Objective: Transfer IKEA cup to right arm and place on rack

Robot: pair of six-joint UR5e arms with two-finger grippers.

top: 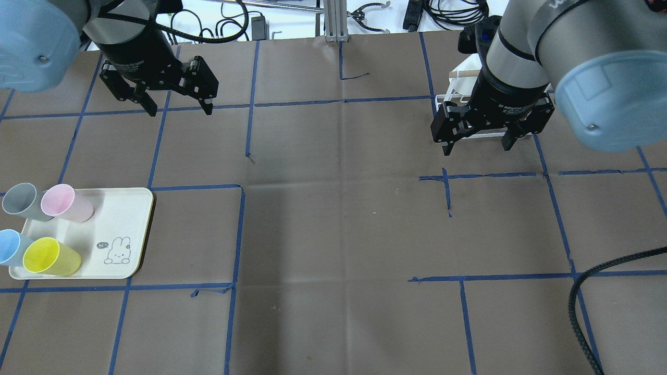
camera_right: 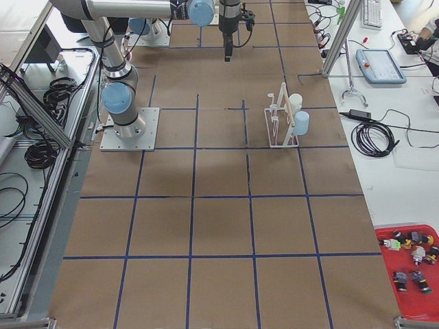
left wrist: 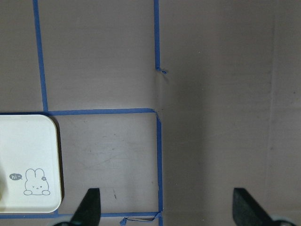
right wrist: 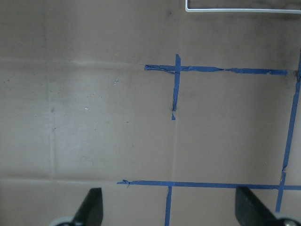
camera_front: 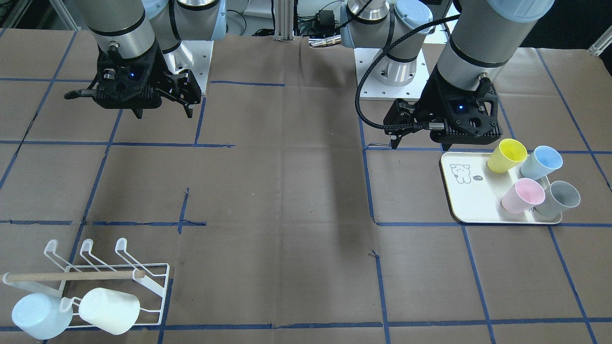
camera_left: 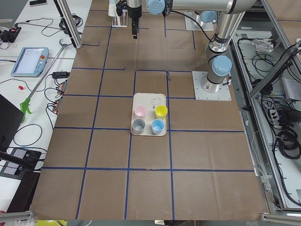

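Several IKEA cups stand on a cream tray (camera_front: 466, 200): yellow (camera_front: 507, 155), blue (camera_front: 541, 162), pink (camera_front: 522, 196) and grey (camera_front: 557, 198). My left gripper (top: 181, 110) hangs open and empty above the table, beyond the tray (top: 122, 208) and clear of the cups. The white wire rack (camera_front: 143, 277) with a wooden dowel sits on the other side; a white cup (camera_front: 110, 310) and a pale blue cup (camera_front: 40, 315) hang on it. My right gripper (top: 476, 150) is open and empty, just in front of the rack (top: 458, 78), which the right arm partly hides.
Brown paper with blue tape lines covers the table (top: 333, 219). The two arm bases (camera_front: 392, 71) stand at the robot's edge. Cables and a metal post (top: 333, 21) lie past the far edge. A red tray of small parts (camera_right: 411, 264) sits on a side bench.
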